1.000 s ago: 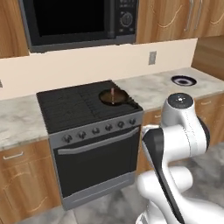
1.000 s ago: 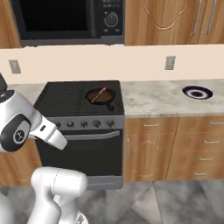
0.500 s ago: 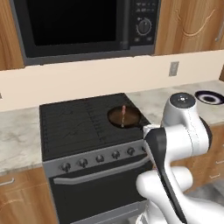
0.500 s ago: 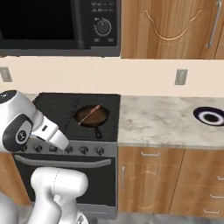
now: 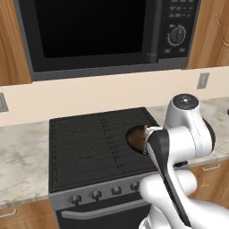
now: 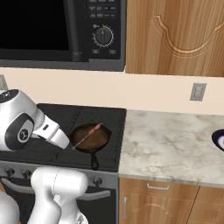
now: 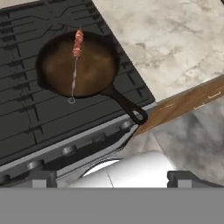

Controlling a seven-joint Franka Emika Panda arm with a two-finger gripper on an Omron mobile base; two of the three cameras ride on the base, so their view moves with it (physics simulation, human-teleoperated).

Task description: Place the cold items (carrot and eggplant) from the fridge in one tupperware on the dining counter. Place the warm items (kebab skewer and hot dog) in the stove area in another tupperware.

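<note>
a kebab skewer [image 7: 77, 51] lies across a dark cast-iron skillet [image 7: 94, 76] on the black stove [image 7: 30, 116], beside the marble bench [image 7: 175, 39]; the fingers [image 7: 192, 178] are spread apart, grasping nothing.

The frying pan [image 7: 78, 65] beyond the finger tips [image 7: 190, 178] looks like dark cast iron, matt, with a brownish sheen inside. The kebab skewer [image 7: 75, 61] lying in it has a thin, bright metal rod and rough reddish meat. The stove top [image 7: 26, 109] is matt black grating. The counter [image 7: 175, 39] beside it is smooth, mottled grey stone. The cabinet doors [image 6: 175, 35] are warm, polished wood; the microwave [image 5: 103, 31] has glossy dark glass.
</note>
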